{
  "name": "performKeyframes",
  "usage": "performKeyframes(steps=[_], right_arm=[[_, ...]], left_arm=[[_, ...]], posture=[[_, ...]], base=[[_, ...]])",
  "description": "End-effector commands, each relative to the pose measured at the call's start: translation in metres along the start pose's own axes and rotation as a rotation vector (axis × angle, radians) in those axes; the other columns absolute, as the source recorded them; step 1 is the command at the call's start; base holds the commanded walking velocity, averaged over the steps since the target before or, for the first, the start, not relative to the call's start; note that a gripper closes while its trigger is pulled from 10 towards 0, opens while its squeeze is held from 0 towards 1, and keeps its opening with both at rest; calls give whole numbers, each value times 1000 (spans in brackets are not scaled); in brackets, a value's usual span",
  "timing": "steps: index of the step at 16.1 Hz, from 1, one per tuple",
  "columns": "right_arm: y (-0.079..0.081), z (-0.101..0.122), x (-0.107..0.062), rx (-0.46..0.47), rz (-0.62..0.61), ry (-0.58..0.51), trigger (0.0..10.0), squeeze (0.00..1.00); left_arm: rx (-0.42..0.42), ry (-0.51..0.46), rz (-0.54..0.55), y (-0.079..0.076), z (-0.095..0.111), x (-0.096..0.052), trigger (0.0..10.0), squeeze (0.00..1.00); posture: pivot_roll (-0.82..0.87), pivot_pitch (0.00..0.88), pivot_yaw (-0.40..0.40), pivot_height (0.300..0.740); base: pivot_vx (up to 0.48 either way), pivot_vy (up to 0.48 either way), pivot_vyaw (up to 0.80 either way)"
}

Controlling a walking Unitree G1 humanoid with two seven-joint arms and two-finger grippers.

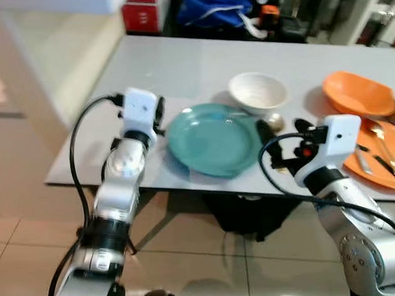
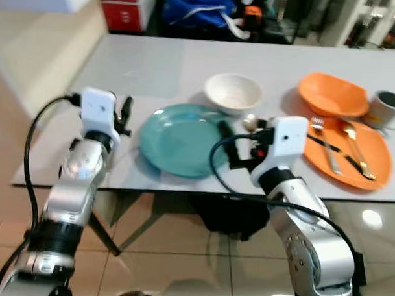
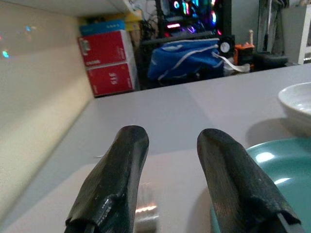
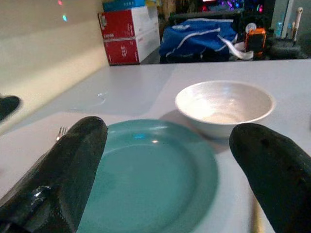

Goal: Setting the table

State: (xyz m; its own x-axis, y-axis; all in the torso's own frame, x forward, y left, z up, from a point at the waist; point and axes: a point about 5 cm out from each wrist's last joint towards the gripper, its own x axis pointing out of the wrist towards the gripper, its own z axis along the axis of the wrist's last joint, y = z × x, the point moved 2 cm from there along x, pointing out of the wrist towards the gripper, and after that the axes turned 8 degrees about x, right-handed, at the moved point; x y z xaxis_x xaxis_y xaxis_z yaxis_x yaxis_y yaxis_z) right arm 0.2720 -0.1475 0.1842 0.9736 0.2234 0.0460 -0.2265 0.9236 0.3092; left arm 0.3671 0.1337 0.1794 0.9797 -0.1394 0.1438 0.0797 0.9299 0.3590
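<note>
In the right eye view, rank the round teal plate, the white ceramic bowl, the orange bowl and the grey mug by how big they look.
1. Round teal plate, clearly largest.
2. Orange bowl.
3. White ceramic bowl.
4. Grey mug, smallest, though partly cut off by the frame edge.

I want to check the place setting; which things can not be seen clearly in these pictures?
- Fork: right wrist view, only the tines show past the left finger of the right pincer.
- Mug: right eye view, cut by the picture's edge.
</note>
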Motion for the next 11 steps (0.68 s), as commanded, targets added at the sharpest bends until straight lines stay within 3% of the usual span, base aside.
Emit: performKeyframes(steps=[1,3,4,7,10,11], right_arm=[[-3,-4,3,6,-31,10,10000,0],[-8,-7,6,4,-58,17,10000,0],[-9,-6,11,-2,-66,3,10000,0],[-10,-4,18,-5,-73,-13,10000,0],[-13,-5,24,-37,-77,-9,10000,0],[-13,-4,26,-51,-82,-23,10000,0]], left_arm=[[10,-24,23,9,8,-4,10000,0],[25,-12,46,17,9,-15,10000,0],[40,0,72,27,12,-21,10000,0],[37,8,99,31,13,-22,10000,0],[22,28,87,29,17,-21,10000,0],[19,37,89,29,17,-21,10000,0]], posture=[[-5,17,-43,740],[13,8,-49,740],[18,0,-50,740],[28,0,-51,740],[37,0,-56,740],[39,0,-51,740]], base=[[0,480,-800],[0,480,-800],[0,480,0],[0,480,0],[0,480,-800],[0,480,0]])
